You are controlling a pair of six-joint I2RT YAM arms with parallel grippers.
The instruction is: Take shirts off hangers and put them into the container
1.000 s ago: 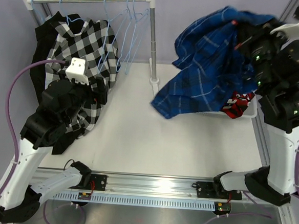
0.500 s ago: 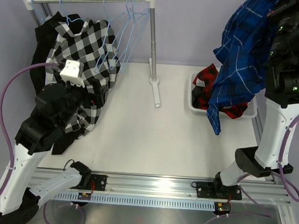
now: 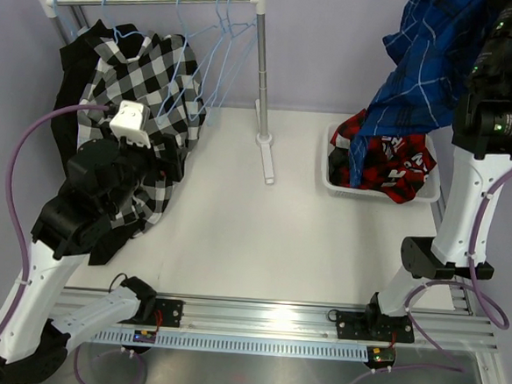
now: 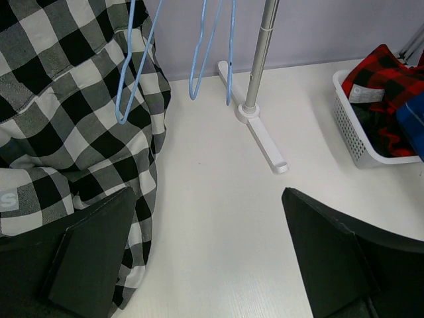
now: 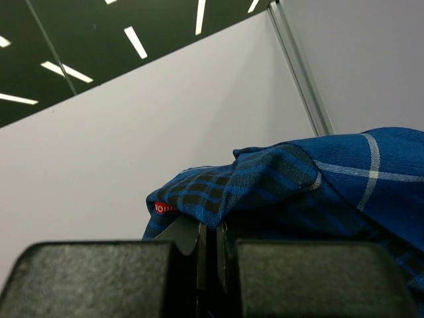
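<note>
Since half a second ago, you have lifted the blue shirt [image 3: 423, 63] higher; its tail now hangs over the container [image 3: 334, 186] at the far right of the worktop [image 3: 228, 216], where the red plaid shirt [image 3: 394, 162] lies. Only the right wrist view shows the right jaws pressed together, pinching blue cloth. Your left wrist view shows the left jaws spread wide beside the black-white check shirt [image 4: 59, 99], near bare hangers [image 4: 232, 59].

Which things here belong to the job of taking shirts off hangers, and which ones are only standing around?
Job: blue shirt, red plaid shirt, check shirt, black shirt, hangers, white basket.
Not the job: clothes rail, metal track at the near edge.
</note>
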